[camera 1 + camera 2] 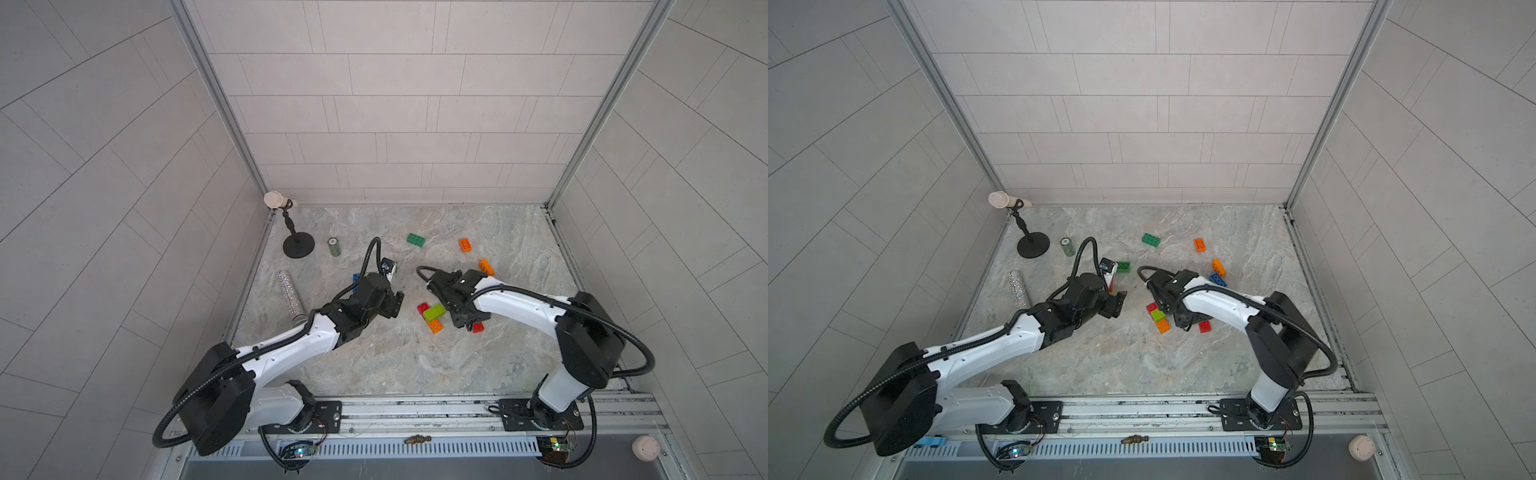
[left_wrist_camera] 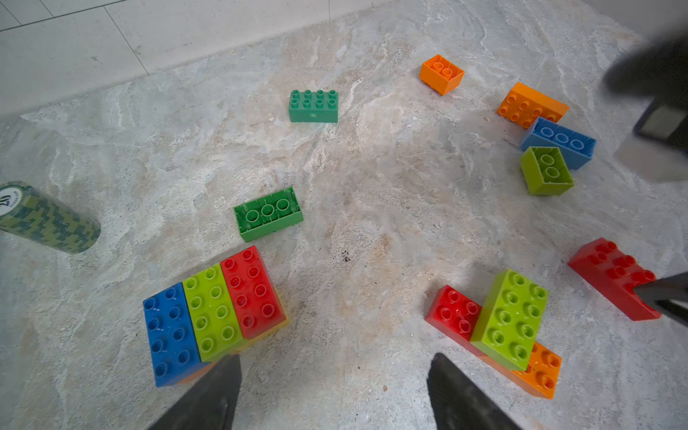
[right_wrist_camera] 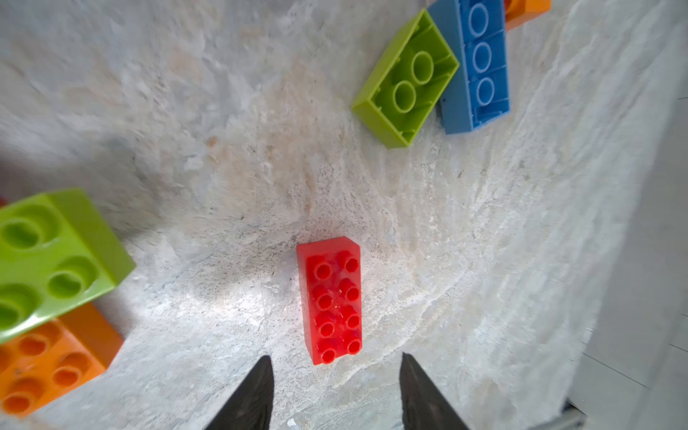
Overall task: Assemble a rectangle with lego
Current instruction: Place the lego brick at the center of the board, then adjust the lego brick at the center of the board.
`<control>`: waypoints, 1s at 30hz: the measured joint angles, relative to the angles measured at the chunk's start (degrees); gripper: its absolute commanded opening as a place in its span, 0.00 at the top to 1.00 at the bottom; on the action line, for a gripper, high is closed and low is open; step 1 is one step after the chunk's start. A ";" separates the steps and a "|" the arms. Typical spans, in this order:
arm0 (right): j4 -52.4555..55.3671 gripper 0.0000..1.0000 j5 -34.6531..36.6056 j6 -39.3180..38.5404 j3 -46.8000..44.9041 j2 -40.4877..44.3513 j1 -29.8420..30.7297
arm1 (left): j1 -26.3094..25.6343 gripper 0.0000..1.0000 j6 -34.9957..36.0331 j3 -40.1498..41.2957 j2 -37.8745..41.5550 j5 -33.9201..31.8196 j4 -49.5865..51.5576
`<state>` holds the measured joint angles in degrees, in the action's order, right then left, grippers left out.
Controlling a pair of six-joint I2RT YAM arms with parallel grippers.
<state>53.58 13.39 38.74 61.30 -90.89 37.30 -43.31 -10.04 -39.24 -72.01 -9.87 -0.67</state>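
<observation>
Right wrist view, right claw (image 3: 335,357) apart, loose red brick (image 3: 331,299) just beyond its tips, left claw (image 2: 335,356) apart beside blue-lime-red block (image 2: 216,312)

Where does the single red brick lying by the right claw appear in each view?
Both top views: single red brick right of centre, lower half.
Left wrist: at the picture's right edge.
Right wrist: lower middle of the picture.
Shared landmark: lime brick stacked on two others, beside it.
</observation>
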 measured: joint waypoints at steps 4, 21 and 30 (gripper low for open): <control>-5.95 0.34 -9.88 -3.10 -6.95 2.49 -10.08 | -1.70 0.15 0.48 -0.15 -2.38 0.66 -0.31; -20.11 0.40 -32.61 1.07 -13.35 6.29 -11.17 | -4.83 0.14 2.75 -2.86 -6.86 0.81 1.33; -10.03 0.31 -22.34 -11.02 -0.31 2.75 -14.73 | -4.83 0.13 2.91 -2.86 -6.88 0.59 1.42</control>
<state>43.55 -8.95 27.73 60.99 -88.14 22.57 -48.14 -7.14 -42.11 -78.89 -9.28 0.75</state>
